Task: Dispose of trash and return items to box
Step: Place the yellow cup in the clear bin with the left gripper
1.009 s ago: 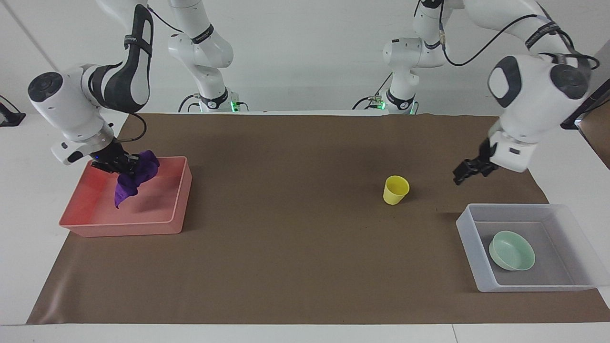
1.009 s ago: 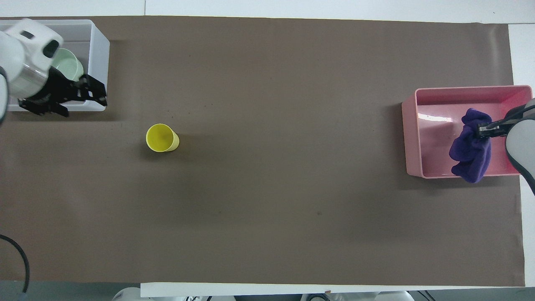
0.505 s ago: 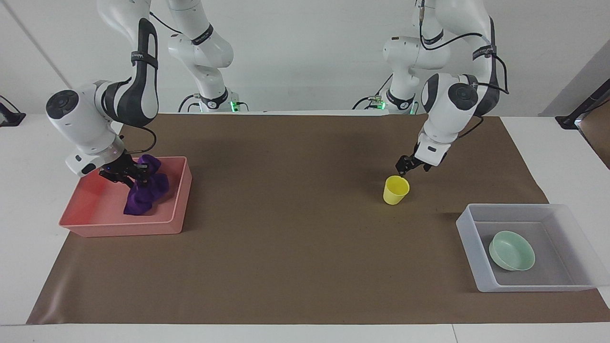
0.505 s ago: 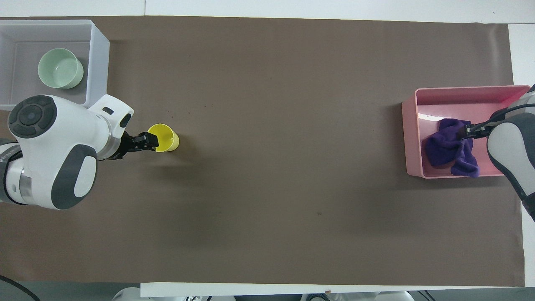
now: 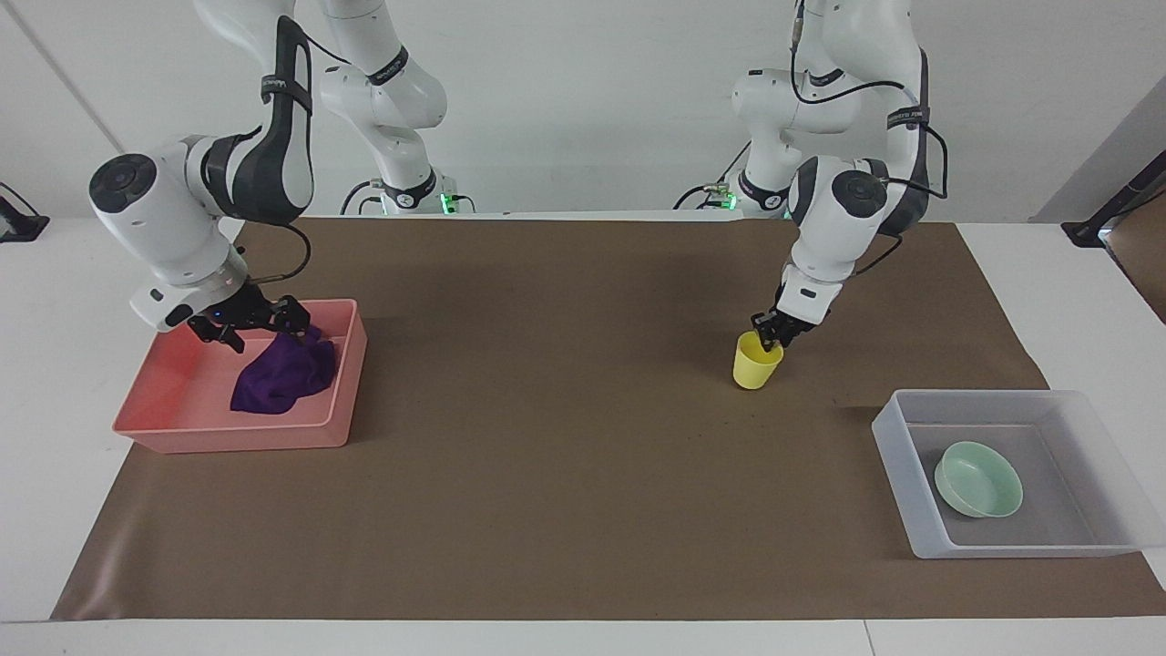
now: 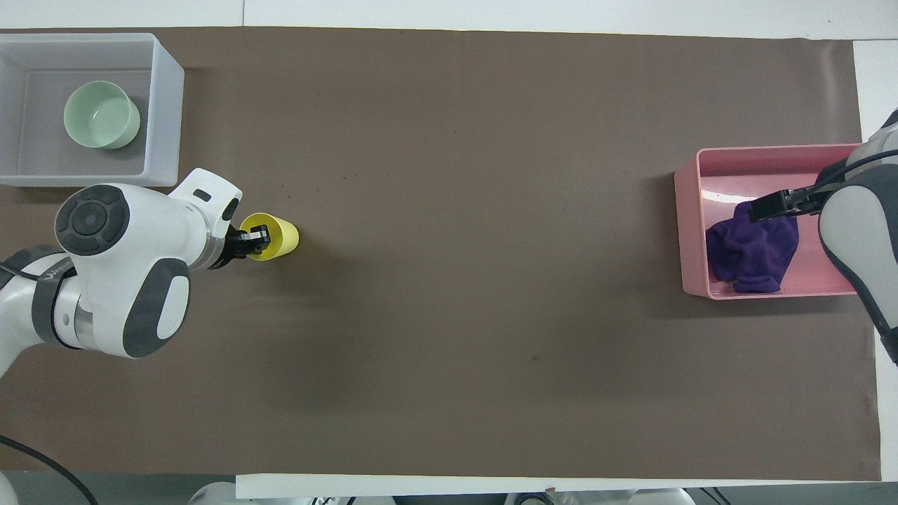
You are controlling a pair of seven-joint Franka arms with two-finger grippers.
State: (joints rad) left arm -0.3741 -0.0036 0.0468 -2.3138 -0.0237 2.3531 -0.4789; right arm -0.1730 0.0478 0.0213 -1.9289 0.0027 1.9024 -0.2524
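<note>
The purple rag point(image 5: 282, 378) lies crumpled in the pink tray point(image 5: 228, 437), at the end toward the table's middle; it also shows in the overhead view point(image 6: 751, 245). My right gripper point(image 5: 255, 321) is open and empty just above the rag point(image 6: 775, 203). The yellow cup point(image 5: 756, 369) stands on the brown mat point(image 6: 280, 235). My left gripper point(image 5: 770, 339) is down at the cup's rim, on the side nearer the robots point(image 6: 256, 238). The mint-green bowl point(image 5: 979, 478) sits in the clear box point(image 5: 897, 465), seen from overhead too point(image 6: 100, 114).
The pink tray point(image 6: 691, 231) stands at the right arm's end of the brown mat point(image 5: 547, 456). The clear box point(image 6: 165, 105) stands at the left arm's end, farther from the robots than the cup.
My right gripper lowered the rag into the pink tray, let it go and opened. My left gripper swung from beside the box over to the cup and came down onto its rim.
</note>
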